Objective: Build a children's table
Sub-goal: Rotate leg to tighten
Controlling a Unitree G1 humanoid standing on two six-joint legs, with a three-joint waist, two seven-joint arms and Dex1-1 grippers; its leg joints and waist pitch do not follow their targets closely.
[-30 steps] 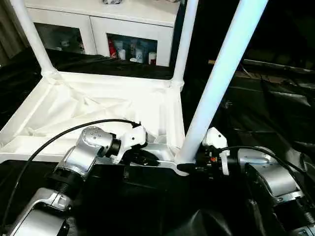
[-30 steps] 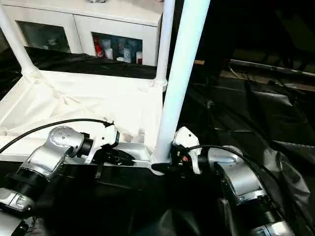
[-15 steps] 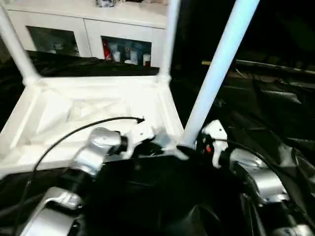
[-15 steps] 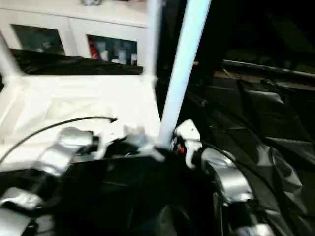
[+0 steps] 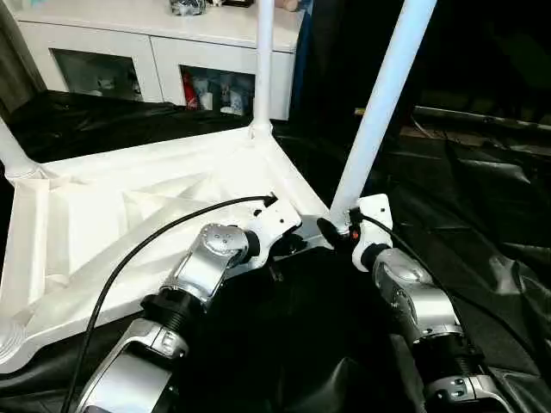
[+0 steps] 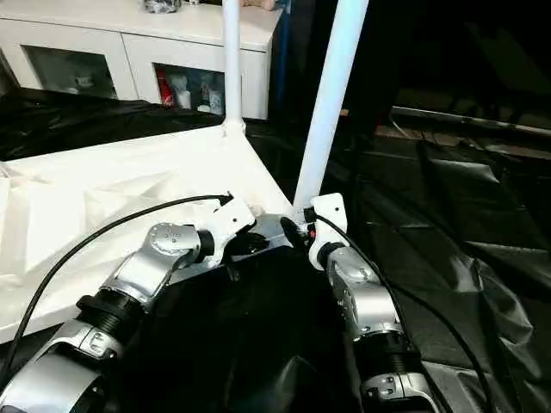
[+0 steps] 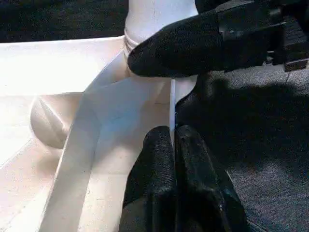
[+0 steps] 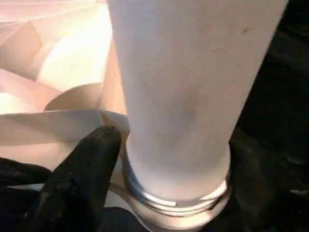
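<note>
Two jaws: my left jaws are clenched on the thin rim of the tabletop; my right jaws straddle the near leg at its base. I cannot tell whether they grip it.
Leg: it stands upright in the corner socket, just beside the left jaws.
Change: over the last second the tabletop has swung round, the leg's corner now pointing to the right, and both arms have drawn closer together.
Meaning: I judge this leg is seated or nearly so. Three legs show upright; the fourth corner I cannot see.
Surface: the tabletop lies underside up on black sheeting.
Room: a white cabinet with glass doors stands behind.
</note>
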